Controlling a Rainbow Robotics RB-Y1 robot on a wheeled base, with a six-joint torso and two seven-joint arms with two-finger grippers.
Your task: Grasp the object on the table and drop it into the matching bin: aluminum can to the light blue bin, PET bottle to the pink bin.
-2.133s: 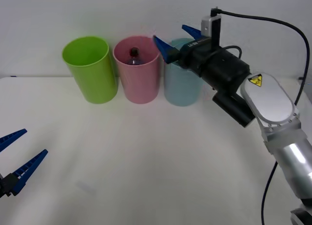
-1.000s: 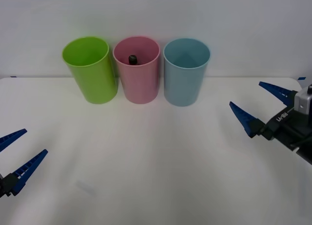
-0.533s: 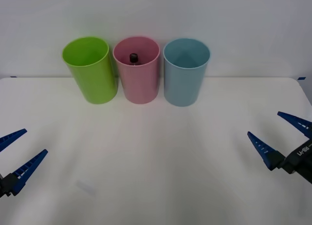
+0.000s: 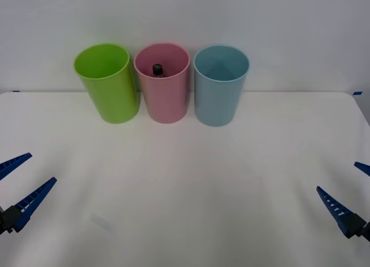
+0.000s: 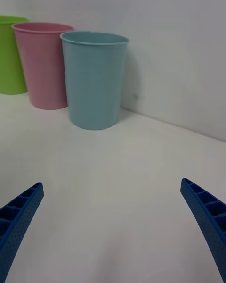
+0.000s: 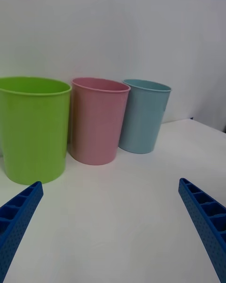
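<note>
The PET bottle stands inside the pink bin (image 4: 165, 99); only its black cap (image 4: 156, 68) shows below the rim. The light blue bin (image 4: 219, 93) stands just to the right of the pink one, at the back of the white table (image 4: 191, 192). My right gripper (image 4: 352, 192) is open and holds nothing, above the table's front right edge, far from the bins. My left gripper (image 4: 23, 183) is open at the front left edge. The right wrist view shows the light blue bin (image 5: 94, 80) nearest, with the pink bin (image 5: 42, 66) beside it.
A lime green bin (image 4: 107, 85) stands left of the pink one; all three are in a row against the back wall. In the left wrist view the green bin (image 6: 33, 127), pink bin (image 6: 98, 120) and light blue bin (image 6: 143, 115) stand ahead across bare tabletop.
My right arm has drawn back from above the bins, down towards the table's front right edge, fingers open. The bottle stays in the pink bin. The left arm has not moved.
</note>
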